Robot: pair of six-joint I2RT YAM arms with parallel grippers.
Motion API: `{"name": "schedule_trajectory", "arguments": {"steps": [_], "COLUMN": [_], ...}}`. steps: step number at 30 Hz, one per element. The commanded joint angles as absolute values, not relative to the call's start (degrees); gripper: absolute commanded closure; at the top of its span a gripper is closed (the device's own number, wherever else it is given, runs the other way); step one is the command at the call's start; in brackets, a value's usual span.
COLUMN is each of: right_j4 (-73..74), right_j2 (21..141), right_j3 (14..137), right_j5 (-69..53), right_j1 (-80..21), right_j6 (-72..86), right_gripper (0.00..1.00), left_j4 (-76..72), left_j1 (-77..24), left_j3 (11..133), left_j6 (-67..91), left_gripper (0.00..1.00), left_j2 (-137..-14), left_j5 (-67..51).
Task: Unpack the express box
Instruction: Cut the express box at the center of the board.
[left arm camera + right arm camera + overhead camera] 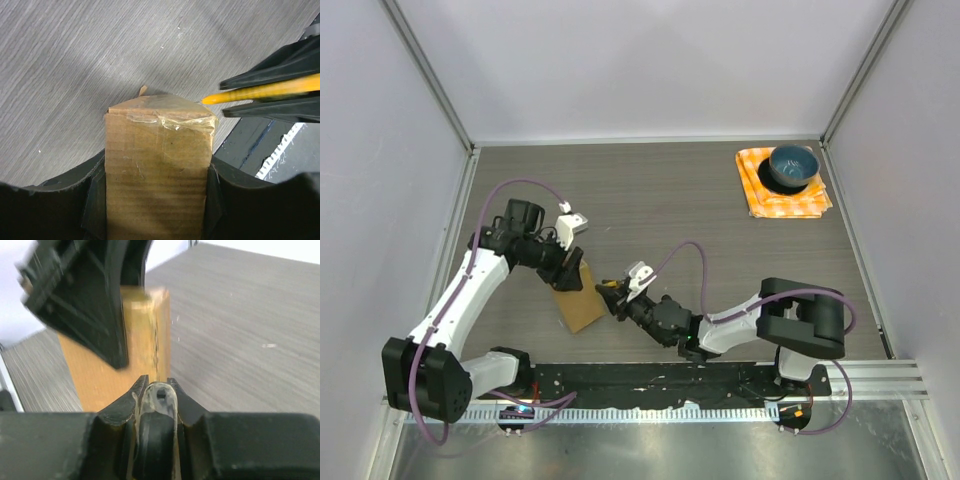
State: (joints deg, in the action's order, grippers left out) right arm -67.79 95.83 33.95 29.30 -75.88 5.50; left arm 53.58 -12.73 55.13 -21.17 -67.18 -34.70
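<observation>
- Express box [582,308] shows left of centre in your top view, clamped firmly in your left claw [569,272].
- Your right claw [613,298] is clenched on a yellow tool [265,90], its tip just beside the box's taped end.

You have nine items of seven kinds in view.

You have one express box [578,300], one blue bowl [792,166], one orange checked cloth [760,196] and one yellow tool [265,90], so four single items. You have two grippers, the left gripper [570,272] and the right gripper [613,297], one on each arm. You also have two purple cables, the left cable [510,184] and the right cable [700,262], again one for each arm. Under all of it you have one wood-grain table [650,190].
</observation>
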Motion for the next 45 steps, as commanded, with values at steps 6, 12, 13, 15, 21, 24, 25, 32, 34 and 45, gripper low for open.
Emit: {"name": "schedule_trajectory", "arguments": {"steps": [6,12,13,15,21,24,25,32,34,45], "right_j4": [-72.9,-75.4,-76.5,-77.6,-81.4,-85.8,-87.6,-91.7,-93.7,-95.5], "right_j2": [104.1,106.3,106.3,105.9,93.5,90.2,89.8,92.4,94.0,93.5], "right_j3": [29.0,28.6,28.1,27.5,23.8,23.2,23.5,28.4,29.2,30.7], "right_j5": [33.2,34.2,34.5,35.7,35.4,33.8,33.7,31.7,31.8,29.4], "right_j1": [-80.1,-80.5,-80.5,-80.5,-80.9,-80.9,-80.9,-80.6,-80.4,-80.7], "right_j6": [2.3,1.1,0.8,0.3,-4.7,-7.5,-8.1,-12.5,-12.7,-12.4], "right_gripper": [0.99,0.99,0.99,0.99,0.99,0.99,0.99,0.99,0.99,0.99], "left_j4": [47.1,48.4,48.7,49.0,54.0,57.6,58.6,60.9,60.7,58.7], "left_j1": [-12.7,-12.7,-12.7,-12.7,-12.7,-12.7,-12.7,-12.8,-12.7,-12.7], "left_j3": [52.7,53.2,53.4,53.6,55.5,56.9,57.6,58.4,58.4,57.1], "left_j6": [-18.5,-18.4,-18.8,-19.0,-24.0,-26.2,-27.2,-30.1,-29.9,-28.2], "left_gripper": [0.75,0.74,0.74,0.74,0.70,0.69,0.69,0.65,0.65,0.64], "left_j2": [-63.9,-63.9,-64.3,-64.9,-66.2,-68.6,-69.2,-70.8,-70.8,-70.8], "left_j5": [-34.4,-34.9,-35.2,-35.9,-40.0,-42.5,-43.1,-43.2,-43.1,-40.7]}}
